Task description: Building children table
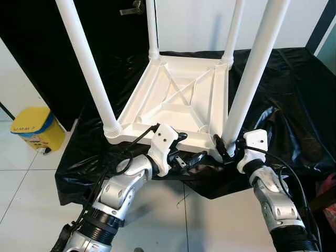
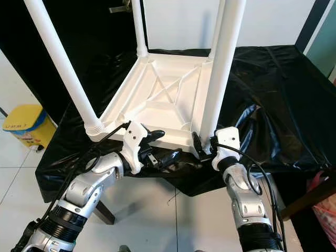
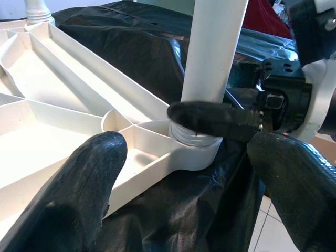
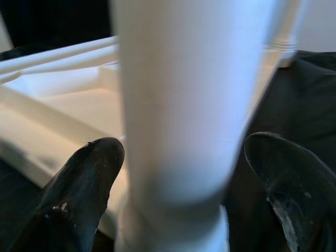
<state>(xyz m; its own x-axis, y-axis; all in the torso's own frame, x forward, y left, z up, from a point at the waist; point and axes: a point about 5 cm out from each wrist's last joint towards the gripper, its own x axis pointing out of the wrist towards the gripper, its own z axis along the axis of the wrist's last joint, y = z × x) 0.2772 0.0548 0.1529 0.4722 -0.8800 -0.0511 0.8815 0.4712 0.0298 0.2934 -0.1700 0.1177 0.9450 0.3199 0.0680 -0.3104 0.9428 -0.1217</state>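
Looking down from the head, you had the white children's table point(image 1: 181, 102) lying upside down on a larger table point(image 1: 294, 94) draped in black plastic sheet, its ribbed underside facing up and four white legs standing in the corner sockets.

Your right pincer point(image 1: 227, 148) was at the base of the near right leg point(image 1: 252, 73). Its two black fingers point(image 4: 79, 184) stood apart on either side of the leg, just above the threaded collar. The right wrist view showed a gap between each finger and the leg, so the pincer straddled the leg without clamping it.

Your left pincer point(image 1: 190, 152) sat just beside the right one, at the near edge of the upturned top. Its fingers point(image 3: 73, 194) were spread wide and empty. One lay over the rim of the top, the other hung out past the corner socket above the black sheet. From that wrist you could see a finger of the right pincer across the leg's collar.

Farther off on the left pincer's outer side stood the near left leg point(image 1: 86, 68), seated in its own corner. The two far legs rose beyond both pincers.

Beyond the left arm, a yellow bin point(image 1: 34, 128) stood on the tiled floor point(image 1: 21, 178), well apart from the draped table.
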